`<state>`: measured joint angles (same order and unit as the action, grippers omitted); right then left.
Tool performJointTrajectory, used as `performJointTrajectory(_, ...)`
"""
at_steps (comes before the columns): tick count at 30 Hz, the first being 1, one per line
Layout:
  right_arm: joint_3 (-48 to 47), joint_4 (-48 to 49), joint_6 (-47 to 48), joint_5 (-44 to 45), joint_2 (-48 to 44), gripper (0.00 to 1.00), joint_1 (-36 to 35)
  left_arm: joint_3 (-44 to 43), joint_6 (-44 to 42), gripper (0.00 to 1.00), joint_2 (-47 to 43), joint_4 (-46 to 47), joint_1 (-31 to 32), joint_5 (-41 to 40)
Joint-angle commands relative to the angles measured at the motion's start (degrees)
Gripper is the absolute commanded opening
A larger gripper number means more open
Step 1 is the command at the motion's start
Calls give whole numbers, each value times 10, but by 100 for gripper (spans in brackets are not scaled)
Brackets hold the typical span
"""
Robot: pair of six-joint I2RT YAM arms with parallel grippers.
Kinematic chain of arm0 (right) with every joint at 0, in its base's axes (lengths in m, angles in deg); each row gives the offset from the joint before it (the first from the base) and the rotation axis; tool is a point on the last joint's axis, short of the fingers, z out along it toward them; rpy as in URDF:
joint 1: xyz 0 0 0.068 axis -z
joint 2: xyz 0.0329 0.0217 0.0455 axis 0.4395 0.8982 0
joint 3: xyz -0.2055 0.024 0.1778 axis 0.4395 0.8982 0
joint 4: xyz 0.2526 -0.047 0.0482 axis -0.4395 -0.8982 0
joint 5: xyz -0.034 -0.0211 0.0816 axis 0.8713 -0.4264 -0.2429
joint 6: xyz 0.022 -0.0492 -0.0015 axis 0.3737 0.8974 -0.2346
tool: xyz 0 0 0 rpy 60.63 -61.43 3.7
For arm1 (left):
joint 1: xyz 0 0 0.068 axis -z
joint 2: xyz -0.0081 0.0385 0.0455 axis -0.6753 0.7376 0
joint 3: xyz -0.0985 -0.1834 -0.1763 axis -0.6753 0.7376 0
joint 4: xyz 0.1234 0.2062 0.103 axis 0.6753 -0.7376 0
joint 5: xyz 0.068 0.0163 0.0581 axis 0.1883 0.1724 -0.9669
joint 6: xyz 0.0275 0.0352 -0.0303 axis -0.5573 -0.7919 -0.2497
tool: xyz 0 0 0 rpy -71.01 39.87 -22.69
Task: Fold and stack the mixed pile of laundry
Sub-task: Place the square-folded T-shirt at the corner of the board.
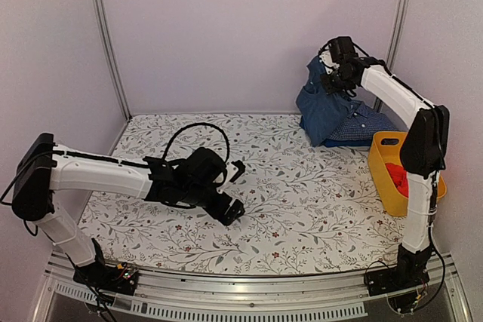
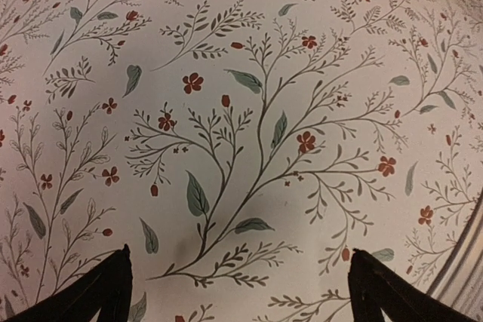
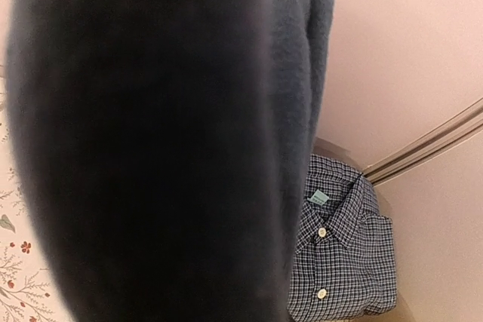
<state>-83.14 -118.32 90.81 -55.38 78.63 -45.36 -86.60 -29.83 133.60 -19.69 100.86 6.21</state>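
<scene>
Floral table (image 1: 302, 186). A blue garment (image 1: 321, 111), possibly trousers, hung at the far right corner, clenched in the right gripper (image 1: 337, 77) above the folded checked shirt (image 1: 362, 127). The basket (image 1: 381, 179) just beside the shirt held a red cloth (image 1: 398, 180). The left gripper (image 1: 235, 191) hovered over bare table, released wide.

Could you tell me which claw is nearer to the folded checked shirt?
Right. The right claw holds a blue garment just above the shirt; the left claw, open, is far off over the middle of the tablecloth.
</scene>
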Motion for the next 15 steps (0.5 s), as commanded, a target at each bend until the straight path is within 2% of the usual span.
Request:
performJointTrajectory(1,-22,18,2,-3,-40,0,11,-18,-9,100,9,-5,-5,2)
performJointTrajectory(5,-23,19,13,12,-41,0,18,-20,-11,100,13,-11,-5,0)
performJointTrajectory(15,11,48,30,-36,-12,0,62,-29,-10,100,21,-26,-5,-3)
